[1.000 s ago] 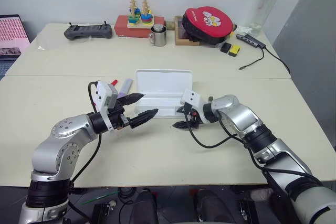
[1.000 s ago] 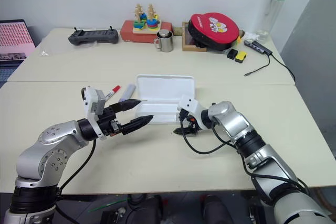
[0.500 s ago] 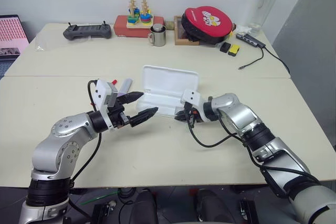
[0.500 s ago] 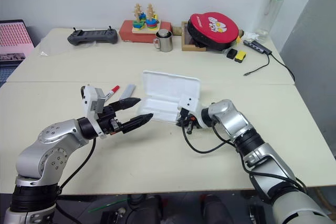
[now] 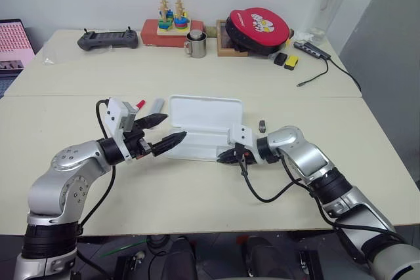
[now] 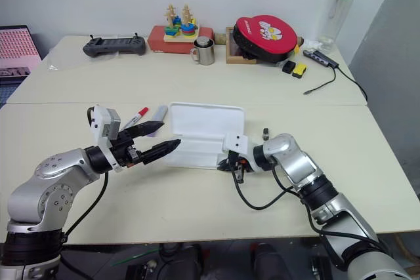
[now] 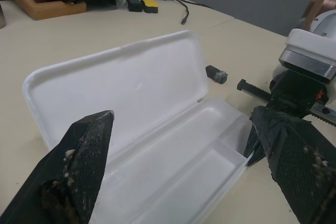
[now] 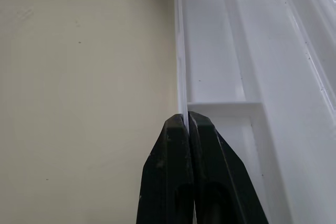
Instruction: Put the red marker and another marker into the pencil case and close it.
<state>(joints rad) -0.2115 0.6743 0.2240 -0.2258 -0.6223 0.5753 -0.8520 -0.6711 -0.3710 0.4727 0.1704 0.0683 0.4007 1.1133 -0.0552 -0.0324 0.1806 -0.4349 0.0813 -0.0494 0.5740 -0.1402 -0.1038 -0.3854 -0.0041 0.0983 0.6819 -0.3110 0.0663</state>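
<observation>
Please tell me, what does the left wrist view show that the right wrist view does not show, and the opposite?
Left wrist view alone: the open lid lying back, a small dark object on the table, and the left gripper open. Right wrist view alone: the right gripper shut on the tray's front wall. Both: the open pencil case, its tray empty, with a divider.

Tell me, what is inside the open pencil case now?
The pencil case tray holds nothing: bare white plastic and a divider. Both markers lie outside on the table, the red marker and the lavender marker, partly hidden by the left gripper.
</observation>
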